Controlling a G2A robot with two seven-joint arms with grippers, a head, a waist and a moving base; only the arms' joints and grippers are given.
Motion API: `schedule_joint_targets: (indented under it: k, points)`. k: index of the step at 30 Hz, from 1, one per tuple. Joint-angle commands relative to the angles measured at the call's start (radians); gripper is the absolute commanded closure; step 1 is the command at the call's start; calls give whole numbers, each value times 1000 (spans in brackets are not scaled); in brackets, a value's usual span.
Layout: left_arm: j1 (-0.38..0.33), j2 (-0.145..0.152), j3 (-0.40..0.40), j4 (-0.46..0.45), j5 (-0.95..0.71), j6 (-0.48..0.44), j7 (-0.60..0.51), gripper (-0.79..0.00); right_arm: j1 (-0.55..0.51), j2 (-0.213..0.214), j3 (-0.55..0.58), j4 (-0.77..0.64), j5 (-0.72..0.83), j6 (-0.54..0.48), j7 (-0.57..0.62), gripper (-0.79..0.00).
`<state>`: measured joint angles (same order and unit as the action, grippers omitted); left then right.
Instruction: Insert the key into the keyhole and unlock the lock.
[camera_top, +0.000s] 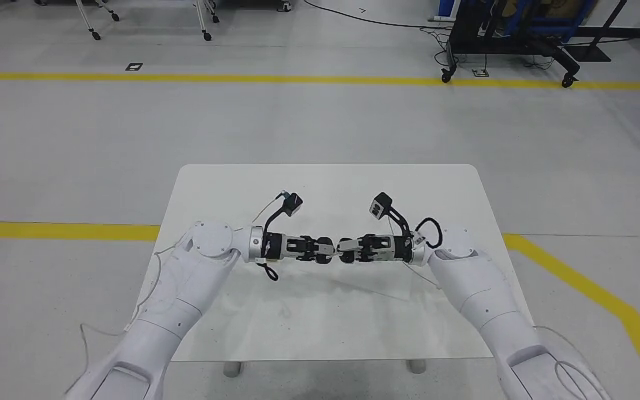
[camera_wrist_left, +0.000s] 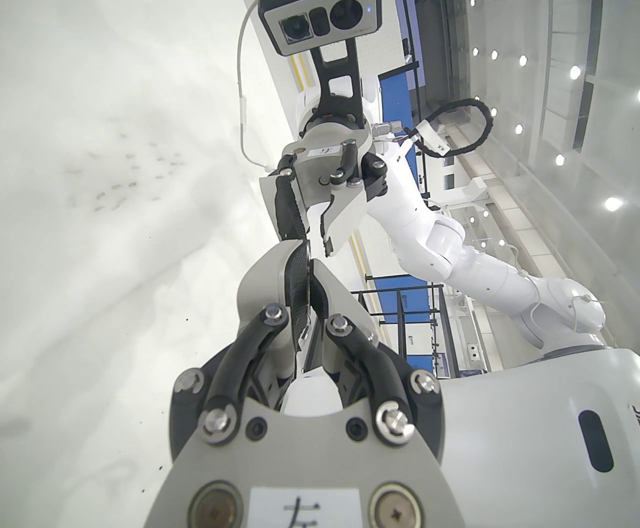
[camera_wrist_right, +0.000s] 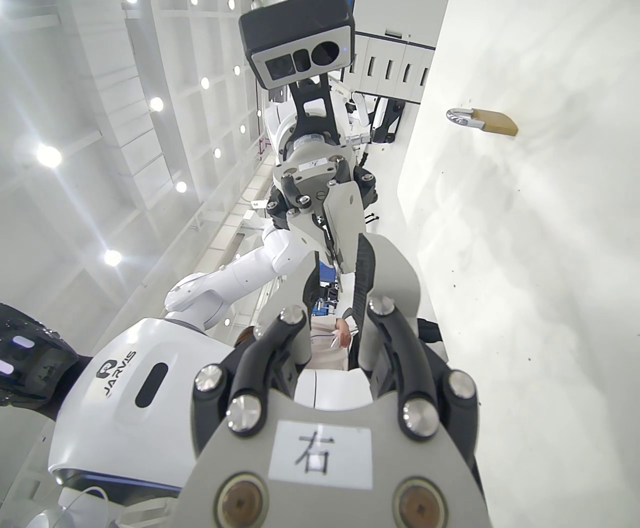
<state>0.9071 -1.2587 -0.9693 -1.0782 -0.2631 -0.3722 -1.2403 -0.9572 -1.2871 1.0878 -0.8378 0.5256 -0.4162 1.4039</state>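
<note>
From above, the left gripper (camera_top: 334, 249) and the right gripper (camera_top: 345, 250) meet tip to tip over the table (camera_top: 420, 200), too small to tell whether they touch. The left gripper's pads (camera_wrist_left: 295, 280) press together; a thin metal key sits between them. The padlock (camera_wrist_right: 482, 121) lies far off in the right wrist view, its keyhole too small to make out.

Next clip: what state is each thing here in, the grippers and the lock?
left gripper: shut, a thin metal key between its fingers.
right gripper: open, empty, facing the left gripper.
lock: lying flat on the table, apart from both grippers; shackle looks closed, no key seen in it.
</note>
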Motion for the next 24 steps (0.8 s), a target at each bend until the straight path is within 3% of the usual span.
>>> schedule_joint_targets:
  k: [1, 4, 13, 14, 15, 16, 24]
  points:
    - [-1, 0, 1, 1, 1, -1, 5, 0, 1, 1, -4, 0, 1, -1, -1, -114]
    - [-2, 1, 6, 1, 1, -4, 6, 0, 2, 4, -10, 0, 1, -7, -7, 0]
    - [-5, 1, 17, 5, 11, -9, 19, 0, 0, 13, -28, -9, 8, -14, -14, 0]
    - [-6, 2, 17, 5, 15, -10, 25, -175, 0, 14, -29, -11, 9, -18, -18, 0]
    - [-6, 2, 17, 5, 19, -11, 31, -616, -1, 15, -29, -11, 9, -23, -23, 0]
    - [-7, 3, 13, 5, 16, -14, 37, -785, -2, 16, -29, -12, 9, -30, -30, 0]
    - [13, 33, -88, -15, 15, -33, 111, -785, -55, 49, 42, -82, 75, -114, -114, 0]
